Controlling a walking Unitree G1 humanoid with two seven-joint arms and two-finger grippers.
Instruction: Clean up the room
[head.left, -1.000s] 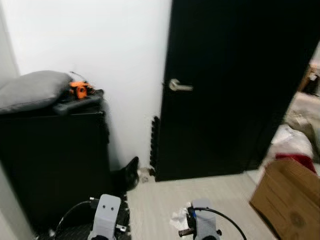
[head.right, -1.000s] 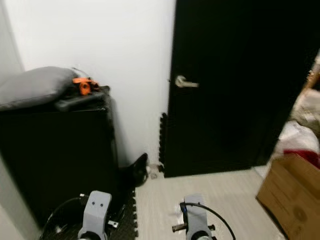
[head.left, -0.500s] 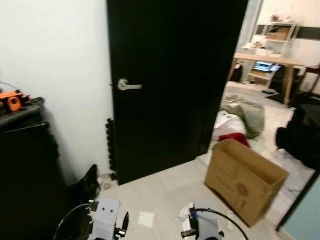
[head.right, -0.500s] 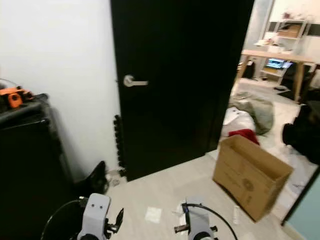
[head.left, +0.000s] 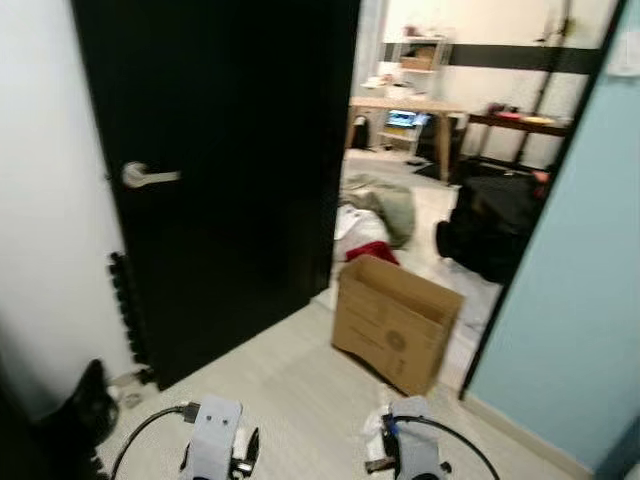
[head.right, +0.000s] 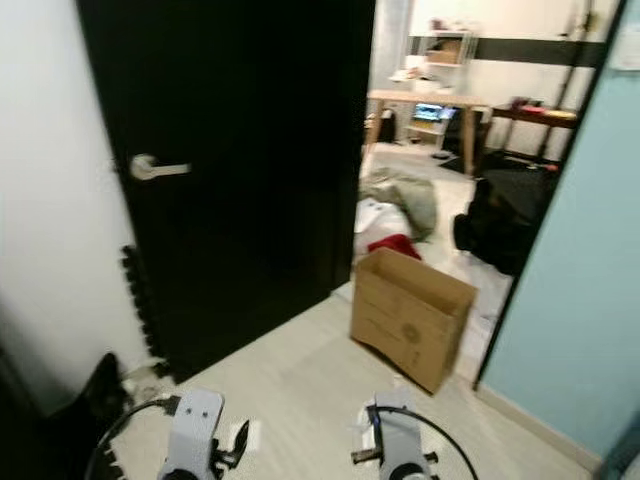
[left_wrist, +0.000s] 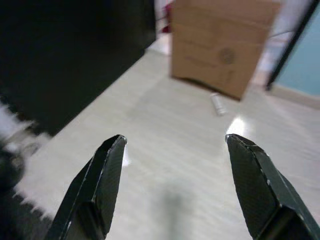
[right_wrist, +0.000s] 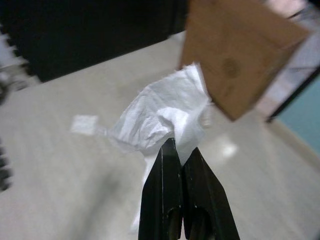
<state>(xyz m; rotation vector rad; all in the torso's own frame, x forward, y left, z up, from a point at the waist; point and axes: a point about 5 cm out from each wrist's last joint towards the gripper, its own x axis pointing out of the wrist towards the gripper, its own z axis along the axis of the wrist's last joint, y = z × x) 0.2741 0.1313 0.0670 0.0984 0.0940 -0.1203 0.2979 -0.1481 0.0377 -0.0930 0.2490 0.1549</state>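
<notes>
The right gripper (right_wrist: 181, 165) has its jaws pressed together on a crumpled white tissue (right_wrist: 162, 117), which billows out just beyond the fingertips, above the pale floor (left_wrist: 170, 150). Past the tissue stands an open cardboard box (head.left: 395, 320), near the edge of the black door (head.left: 230, 160). The left gripper (left_wrist: 172, 145) holds its jaws spread wide with nothing between them; ahead of them a small white cylinder (left_wrist: 217, 104) lies on the floor just before the box.
</notes>
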